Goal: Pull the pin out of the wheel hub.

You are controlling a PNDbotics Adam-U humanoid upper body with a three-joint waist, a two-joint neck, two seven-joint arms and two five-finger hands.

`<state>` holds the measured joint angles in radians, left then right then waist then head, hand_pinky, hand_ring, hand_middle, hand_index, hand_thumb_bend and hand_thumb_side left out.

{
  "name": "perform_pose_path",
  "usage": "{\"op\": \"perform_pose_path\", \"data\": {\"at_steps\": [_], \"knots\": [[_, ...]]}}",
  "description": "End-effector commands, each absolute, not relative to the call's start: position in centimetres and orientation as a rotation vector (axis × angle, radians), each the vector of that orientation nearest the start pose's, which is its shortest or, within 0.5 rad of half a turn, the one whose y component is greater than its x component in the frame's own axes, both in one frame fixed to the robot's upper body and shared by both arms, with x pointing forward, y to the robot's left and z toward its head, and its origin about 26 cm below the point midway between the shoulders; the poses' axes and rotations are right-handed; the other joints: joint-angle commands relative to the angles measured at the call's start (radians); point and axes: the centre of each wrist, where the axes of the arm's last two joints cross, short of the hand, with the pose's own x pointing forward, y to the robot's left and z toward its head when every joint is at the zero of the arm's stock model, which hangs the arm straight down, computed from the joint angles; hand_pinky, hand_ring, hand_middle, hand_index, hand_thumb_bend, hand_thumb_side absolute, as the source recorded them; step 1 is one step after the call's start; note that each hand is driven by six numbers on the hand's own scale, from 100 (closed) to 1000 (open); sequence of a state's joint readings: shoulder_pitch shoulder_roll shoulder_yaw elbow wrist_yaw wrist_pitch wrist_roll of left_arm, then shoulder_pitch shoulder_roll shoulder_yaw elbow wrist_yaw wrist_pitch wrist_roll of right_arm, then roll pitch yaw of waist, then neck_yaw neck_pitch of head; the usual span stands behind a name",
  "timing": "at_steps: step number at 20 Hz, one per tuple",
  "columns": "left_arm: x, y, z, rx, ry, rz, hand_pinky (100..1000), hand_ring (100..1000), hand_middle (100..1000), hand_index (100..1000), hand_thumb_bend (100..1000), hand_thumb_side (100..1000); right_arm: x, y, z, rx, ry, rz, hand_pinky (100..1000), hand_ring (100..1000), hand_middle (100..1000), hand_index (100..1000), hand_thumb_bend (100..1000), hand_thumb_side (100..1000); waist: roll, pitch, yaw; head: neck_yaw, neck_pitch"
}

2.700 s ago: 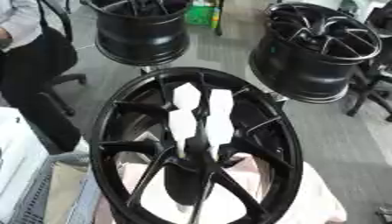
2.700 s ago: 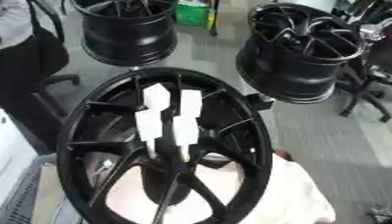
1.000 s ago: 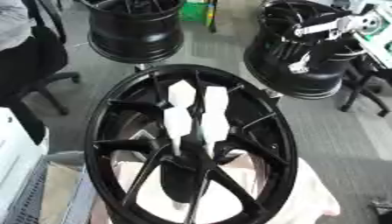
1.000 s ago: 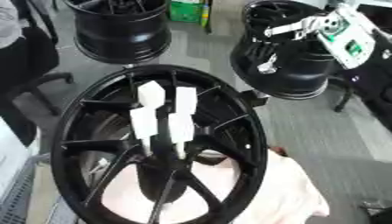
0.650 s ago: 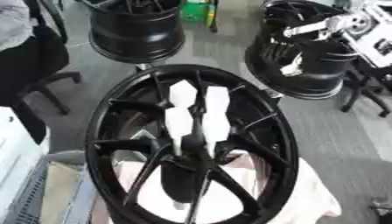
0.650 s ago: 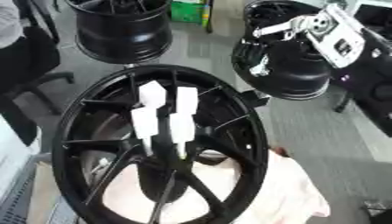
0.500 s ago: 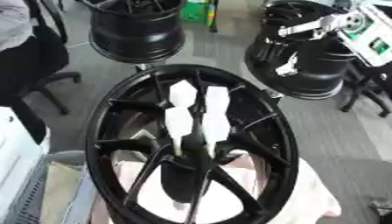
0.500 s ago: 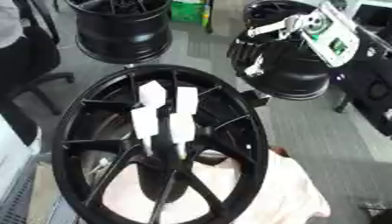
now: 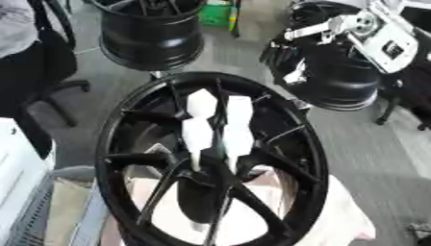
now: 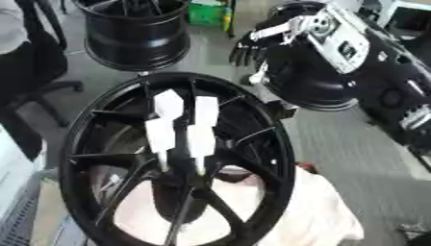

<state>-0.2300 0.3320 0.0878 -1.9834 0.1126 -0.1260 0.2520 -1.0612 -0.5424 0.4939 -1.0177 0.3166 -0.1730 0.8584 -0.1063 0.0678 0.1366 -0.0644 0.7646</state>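
A large black wheel hub lies tilted on a pale pink cloth in the middle of both views. Four white pins stand in its centre, two on the left and two on the right, their lower ends stuck between the spokes. My right arm, white and silver, comes in from the upper right. Its black right hand hangs above the hub's far right rim with fingers relaxed, open and holding nothing. It is well apart from the pins. No left hand shows in either view.
Two more black wheels stand on the grey floor behind, one at the back left and one at the back right under my arm. A person's light grey sleeve and an office chair are at the left. A white edge runs along the lower left.
My right arm has come in from the upper right and swung leftward and down, its hand now over the hub's far right rim. The pins and hub have not moved.
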Motion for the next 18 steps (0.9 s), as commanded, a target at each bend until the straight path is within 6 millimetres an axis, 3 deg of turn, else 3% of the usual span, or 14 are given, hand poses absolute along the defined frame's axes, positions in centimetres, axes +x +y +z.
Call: {"op": "perform_pose_path", "data": {"at_steps": [1,8,18], "knots": [[29.3,29.2,19.7,0.275,-2.402,0.037,765,809,641,862,114,706,47.6,-22.7,24.9,-0.262,-1.243,1.875,868,833,788,870,295,337,0.008,-0.015,0.000,-0.003,0.005],[29.3,29.3,19.7,0.282,-2.406,0.040,764,808,639,862,113,707,47.8,-21.2,23.3,-0.245,-1.215,1.912,868,839,798,878,292,356,0.012,-0.014,-0.001,0.008,0.005],[29.2,29.4,19.5,0.290,-2.393,0.037,763,807,637,862,110,709,47.5,-20.8,21.5,-0.238,-1.174,1.885,863,839,798,875,315,356,0.017,-0.013,-0.007,0.026,0.001]]}}
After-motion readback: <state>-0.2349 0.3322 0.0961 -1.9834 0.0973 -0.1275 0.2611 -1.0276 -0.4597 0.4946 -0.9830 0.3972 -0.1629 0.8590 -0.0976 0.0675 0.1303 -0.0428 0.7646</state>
